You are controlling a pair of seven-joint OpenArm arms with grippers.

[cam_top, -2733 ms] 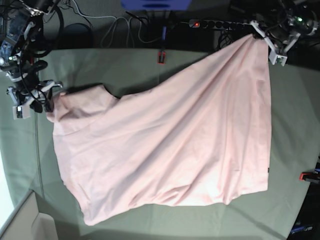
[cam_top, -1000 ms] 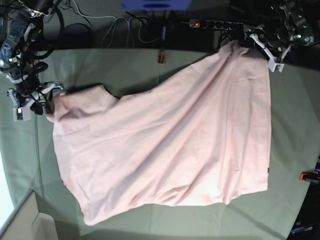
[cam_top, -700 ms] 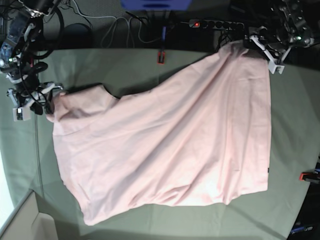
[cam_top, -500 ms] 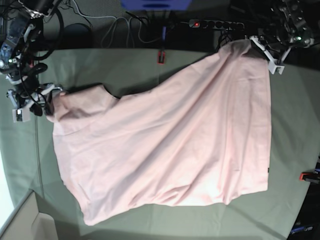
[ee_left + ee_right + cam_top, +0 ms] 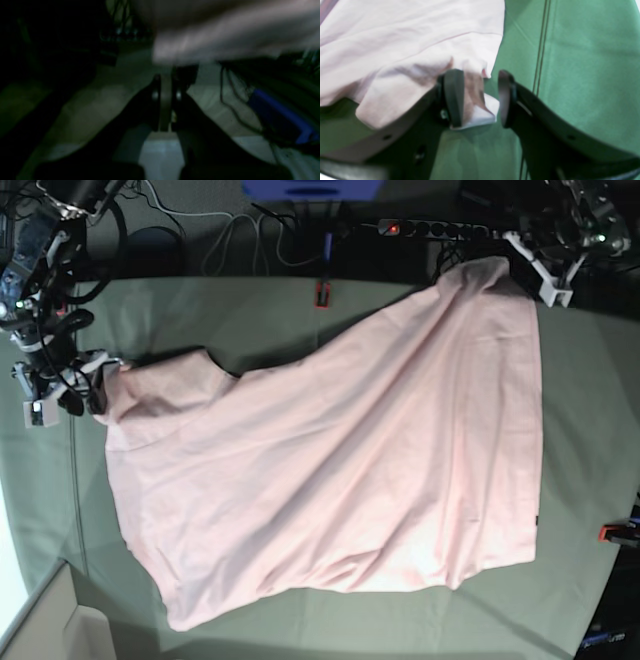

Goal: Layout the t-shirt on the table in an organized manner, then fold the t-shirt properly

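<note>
Left tool point(image 5: 165, 82) clamped shut, right tool point(image 5: 480, 100) parted.

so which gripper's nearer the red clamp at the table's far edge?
Left. The left gripper sits at the t-shirt's far corner, on the same far edge as the red clamp. The right gripper is at the sleeve end, farther off.

The light pink cotton t-shirt point(image 5: 340, 470) lies spread across the middle of the cloth-covered table point(image 5: 590, 430), running from the left edge toward the upper right corner. A red clamp point(image 5: 323, 292) sits at the table's top edge, another point(image 5: 618, 532) at the right edge. A power strip point(image 5: 430, 227) lies beyond the top edge.
</note>
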